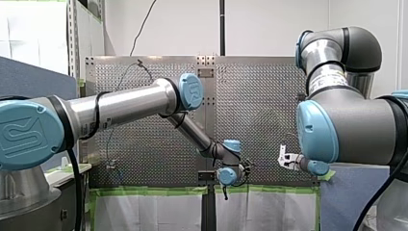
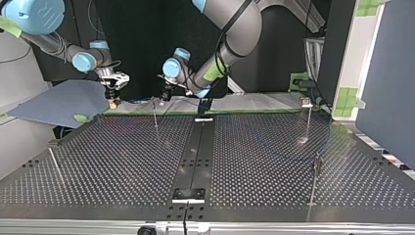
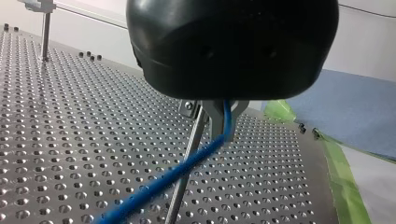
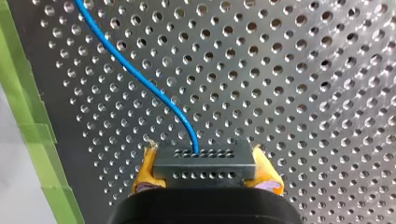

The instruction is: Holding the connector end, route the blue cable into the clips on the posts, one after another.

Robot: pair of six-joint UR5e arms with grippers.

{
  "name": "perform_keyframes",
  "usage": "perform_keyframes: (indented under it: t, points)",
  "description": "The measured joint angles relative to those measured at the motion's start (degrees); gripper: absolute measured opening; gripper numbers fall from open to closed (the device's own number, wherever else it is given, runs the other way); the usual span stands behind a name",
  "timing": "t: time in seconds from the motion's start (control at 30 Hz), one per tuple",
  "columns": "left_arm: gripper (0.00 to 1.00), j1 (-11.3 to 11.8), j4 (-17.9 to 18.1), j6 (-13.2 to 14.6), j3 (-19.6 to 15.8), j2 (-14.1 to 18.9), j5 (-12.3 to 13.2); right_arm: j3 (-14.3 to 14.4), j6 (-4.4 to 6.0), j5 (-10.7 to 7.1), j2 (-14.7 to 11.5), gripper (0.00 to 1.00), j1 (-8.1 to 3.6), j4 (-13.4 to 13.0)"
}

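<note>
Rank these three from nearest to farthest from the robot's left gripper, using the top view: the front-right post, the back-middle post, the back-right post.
1. The back-middle post: right beside the left gripper, at the far edge.
2. The back-right post: also at the far edge, well off toward the view's right.
3. The front-right post: same side, but at the near edge.
</note>
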Motion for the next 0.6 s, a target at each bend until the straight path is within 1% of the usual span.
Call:
perform_keyframes:
  t: [0.13, 0.33, 0.6]
  points:
    - [0.00, 0.19, -0.03, 0.05, 0.00, -0.01, 0.03, -0.03, 0.15, 0.22, 0.24, 0.00, -0.24, -0.21]
    - [0.00, 0.44, -0.03, 0.13, 0.03, -0.01, 0.36, -0.44, -0.11, 0.27, 2.06, 0.00, -0.45, -0.26]
    - [0.00, 1.42, -0.11, -0.03, 0.02, 0.01, 1.11, -1.26, 0.12, 0.29, 2.53, 0.00, -0.49, -0.34]
